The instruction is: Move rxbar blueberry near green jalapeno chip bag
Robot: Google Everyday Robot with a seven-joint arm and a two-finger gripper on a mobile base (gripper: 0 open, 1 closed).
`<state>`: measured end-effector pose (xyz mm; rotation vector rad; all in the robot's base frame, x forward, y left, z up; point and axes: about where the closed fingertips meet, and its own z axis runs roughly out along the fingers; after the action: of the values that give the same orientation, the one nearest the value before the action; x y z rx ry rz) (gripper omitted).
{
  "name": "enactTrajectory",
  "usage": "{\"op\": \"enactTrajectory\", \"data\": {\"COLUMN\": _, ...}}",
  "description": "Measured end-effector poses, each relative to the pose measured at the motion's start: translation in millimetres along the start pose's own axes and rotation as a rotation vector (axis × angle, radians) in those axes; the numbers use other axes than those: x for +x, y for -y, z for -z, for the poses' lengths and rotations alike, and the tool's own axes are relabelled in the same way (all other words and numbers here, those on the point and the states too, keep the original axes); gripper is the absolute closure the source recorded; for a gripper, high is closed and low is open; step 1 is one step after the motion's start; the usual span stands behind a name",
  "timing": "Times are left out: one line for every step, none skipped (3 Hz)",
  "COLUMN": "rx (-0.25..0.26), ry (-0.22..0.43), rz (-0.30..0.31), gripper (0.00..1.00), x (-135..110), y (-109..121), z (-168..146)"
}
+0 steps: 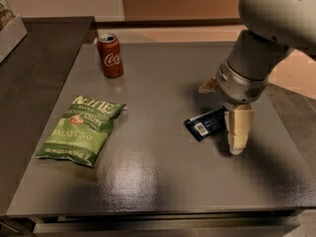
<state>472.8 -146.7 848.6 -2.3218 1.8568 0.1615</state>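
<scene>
The rxbar blueberry (206, 124), a small dark navy wrapper with a white label patch, lies flat on the dark table (163, 181), right of centre. The green jalapeno chip bag (81, 130) lies flat at the left, well apart from the bar. My gripper (220, 117) hangs over the bar, open. One cream finger (238, 131) stands just right of the bar's right end. The other fingertip (205, 86) shows behind the bar, at the wrist's left side. The bar lies between them on the table, not held.
A red cola can (110, 56) stands upright at the table's back left. A lower dark counter (39, 58) adjoins the table on the left, with a pale box edge (11, 36) at its far left. The table's right edge is close to my arm.
</scene>
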Motion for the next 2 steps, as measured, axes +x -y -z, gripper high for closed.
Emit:
{"op": "enactTrajectory", "data": {"rx": -0.012, "ry": 0.0, "rz": 0.0, "gripper": 0.06, "x": 1.3, "y": -2.3, "z": -5.6}}
{"op": "enactTrajectory", "data": {"rx": -0.025, "ry": -0.003, "rz": 0.0, "gripper": 0.23, "x": 1.8, "y": -3.6, "z": -8.8}}
